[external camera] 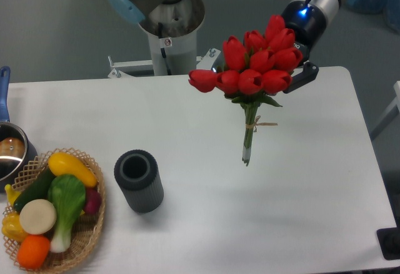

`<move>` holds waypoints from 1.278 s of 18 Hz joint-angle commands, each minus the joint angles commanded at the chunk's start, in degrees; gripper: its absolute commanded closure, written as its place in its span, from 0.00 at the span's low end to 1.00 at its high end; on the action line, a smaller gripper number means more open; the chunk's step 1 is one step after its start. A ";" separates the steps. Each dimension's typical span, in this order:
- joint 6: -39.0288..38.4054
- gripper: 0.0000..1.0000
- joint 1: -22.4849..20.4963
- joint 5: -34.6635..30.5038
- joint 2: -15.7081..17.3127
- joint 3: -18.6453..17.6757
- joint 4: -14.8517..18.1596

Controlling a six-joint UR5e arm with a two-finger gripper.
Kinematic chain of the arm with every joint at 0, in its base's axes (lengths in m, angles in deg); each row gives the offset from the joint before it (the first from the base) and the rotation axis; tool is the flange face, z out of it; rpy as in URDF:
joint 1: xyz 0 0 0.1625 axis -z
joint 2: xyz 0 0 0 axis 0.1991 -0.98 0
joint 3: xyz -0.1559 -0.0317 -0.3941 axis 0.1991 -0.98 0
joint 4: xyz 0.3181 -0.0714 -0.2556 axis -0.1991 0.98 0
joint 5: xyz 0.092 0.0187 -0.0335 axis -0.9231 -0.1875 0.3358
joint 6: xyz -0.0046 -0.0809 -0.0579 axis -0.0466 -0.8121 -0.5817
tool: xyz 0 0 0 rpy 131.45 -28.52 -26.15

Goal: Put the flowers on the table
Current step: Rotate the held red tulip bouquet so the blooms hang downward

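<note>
The gripper (259, 71) is pinching the flowers (253, 67) just under the blooms and is holding them upright above the far right part of the surface (300, 192).

Red blooms on green stems bound with pale twine are shown by the flowers (253, 61). The table (300, 199) is seen as plain white. A dark grey ribbed cylinder (139, 181) and a tan woven basket (87, 236) are seen.
</note>
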 joint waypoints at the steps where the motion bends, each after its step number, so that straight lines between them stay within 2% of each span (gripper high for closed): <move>1: 0.17 0.67 -0.17 0.00 0.09 -0.35 -0.09; 5: -0.26 0.67 -0.62 -0.87 0.44 -0.18 0.09; 11: -0.79 0.67 -0.53 -12.02 3.69 -0.70 0.44; 17: -0.79 0.67 -0.35 -25.90 7.02 -0.79 0.79; 19: -0.79 0.67 -0.18 -32.31 8.26 -0.88 1.14; 23: -0.62 0.67 0.87 -41.82 8.44 -0.70 1.14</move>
